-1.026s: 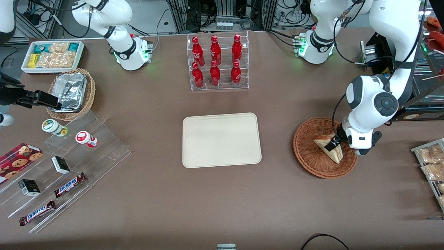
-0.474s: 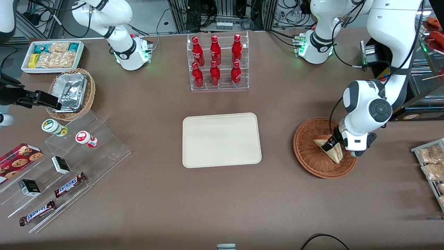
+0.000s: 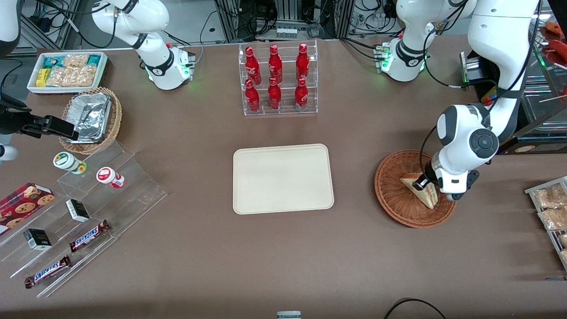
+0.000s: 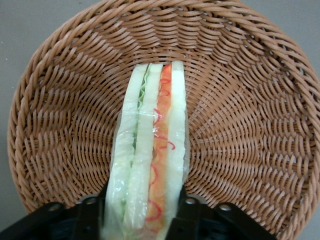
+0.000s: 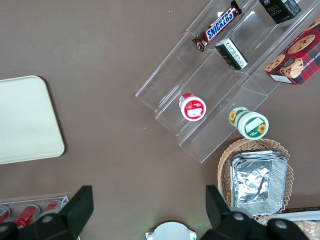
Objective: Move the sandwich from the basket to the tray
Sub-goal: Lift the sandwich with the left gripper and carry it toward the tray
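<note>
The sandwich (image 3: 421, 191) lies wrapped in clear film in the reddish-brown wicker basket (image 3: 394, 195), toward the working arm's end of the table. My left gripper (image 3: 424, 182) reaches down into the basket. In the left wrist view the sandwich (image 4: 152, 165) stands on edge on the basket's weave (image 4: 240, 100), its red, green and white layers showing. The gripper (image 4: 142, 206) is shut on the sandwich, with a black finger (image 4: 187, 210) pressed against each bread face. The cream tray (image 3: 282, 178) lies bare at the table's middle, beside the basket.
A clear rack of red bottles (image 3: 277, 79) stands farther from the front camera than the tray. Toward the parked arm's end are a tan basket of foil trays (image 3: 91, 119), a white snack bin (image 3: 66, 71) and acrylic steps (image 3: 102, 195). Snack packets (image 3: 551, 208) lie beside the basket.
The left arm's wrist has come down a little into the basket, with the fingers ending on either side of the sandwich. The sandwich has hardly moved.
</note>
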